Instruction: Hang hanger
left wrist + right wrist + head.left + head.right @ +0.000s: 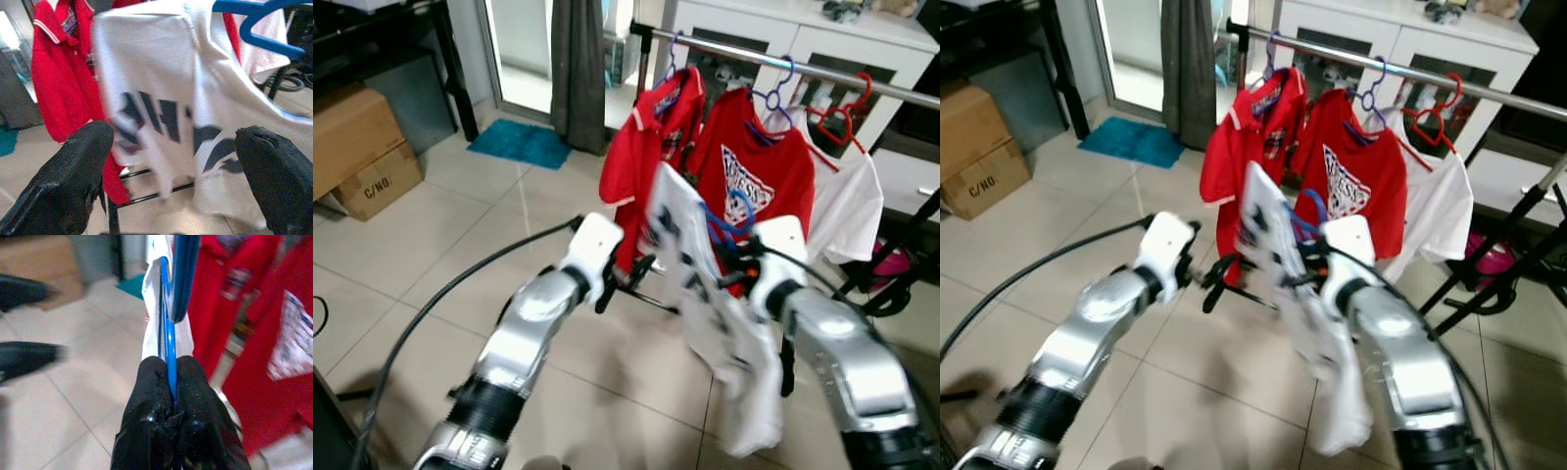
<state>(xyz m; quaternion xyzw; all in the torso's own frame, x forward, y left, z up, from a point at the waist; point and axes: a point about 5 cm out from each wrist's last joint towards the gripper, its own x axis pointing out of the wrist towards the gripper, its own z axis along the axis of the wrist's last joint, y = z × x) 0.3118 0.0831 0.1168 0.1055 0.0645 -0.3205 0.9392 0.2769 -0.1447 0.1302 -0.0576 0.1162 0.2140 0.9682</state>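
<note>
Clamped tight, the right gripper (pixel 168 382) pinches the thin flat edge of a blue plastic hanger (pixel 168 347) between its two rough black rubbery fingers (pixel 146 396), which meet on either side of the plastic with no gap. That hanger carries a white T-shirt (pixel 720 313) of soft cloth with bold dark lettering, which hangs limp in long folds in front of the robot, near a clothes rail (pixel 803 64). The silver right arm (pixel 832 352) reaches forward and up from the lower right, its white wrist block just beside the shirt's upper part. The left gripper (pixel 176 161) is spread wide apart and holds nothing; its two blunt, grainy black fingertips (pixel 78 166) frame the shirt's printed front from a short way off. The silver left arm (pixel 533 323) stretches forward from the lower left, a black cable looping off it toward the floor. The rail is a slim metal bar running slantwise across the scene, with a red polo shirt (pixel 651 147), a red printed T-shirt (pixel 754 166) and a white shirt (pixel 847 211) hung along it; a red hanger (pixel 842 122) holds the white shirt. Glossy pale tiles (pixel 460 225) cover the floor, with a cardboard box (pixel 362 147) and a teal mat (pixel 521 143) farther back on the left.
</note>
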